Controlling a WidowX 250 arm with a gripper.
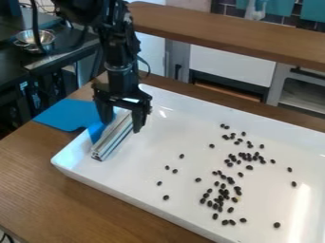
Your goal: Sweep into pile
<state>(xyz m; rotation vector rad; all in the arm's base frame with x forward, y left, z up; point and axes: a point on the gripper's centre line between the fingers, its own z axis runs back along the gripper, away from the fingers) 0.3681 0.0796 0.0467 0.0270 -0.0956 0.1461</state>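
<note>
Blue, a flat sheet (63,115) lies at my far left, reaching over the rim of the white tray (127,193). Next, a silver bar (112,139) slants inside the tray; above it hangs my gripper (121,124), fingers spread apart. I see dark beans (223,192) scattered over the tray's right part, loosely clustered.

We see a free lane between metal bar (113,136) and beans (198,180); raised tray wall (127,196) blocks near side.

Kitchen-like lab: robot arm (119,52), wooden counter (222,34), wall tiles (234,10), metal bowls (35,39).
</note>
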